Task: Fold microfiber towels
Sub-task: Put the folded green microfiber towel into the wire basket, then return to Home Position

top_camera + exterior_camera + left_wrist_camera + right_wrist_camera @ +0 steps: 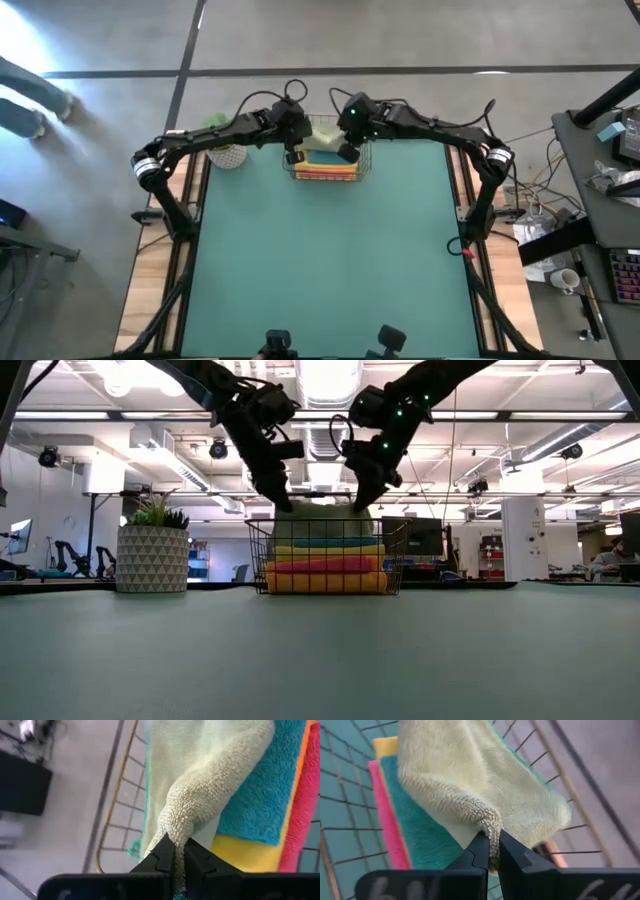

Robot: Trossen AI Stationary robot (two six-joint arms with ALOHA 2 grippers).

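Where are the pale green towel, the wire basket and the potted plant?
pale sage green towel [210,785], left wrist view, on its bunched fold above the fingers.
wire basket [258,555], low view, on its left side wall.
potted plant [152,558], low view, on the patterned pot.

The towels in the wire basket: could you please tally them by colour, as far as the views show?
Pale sage green towel: 1, pinched by both grippers
Teal towel: 1
Yellow towel: 1
Pink towel: 1
Orange towel: 1 layer showing; whether it is more than one cannot be told
Total: 5 visible
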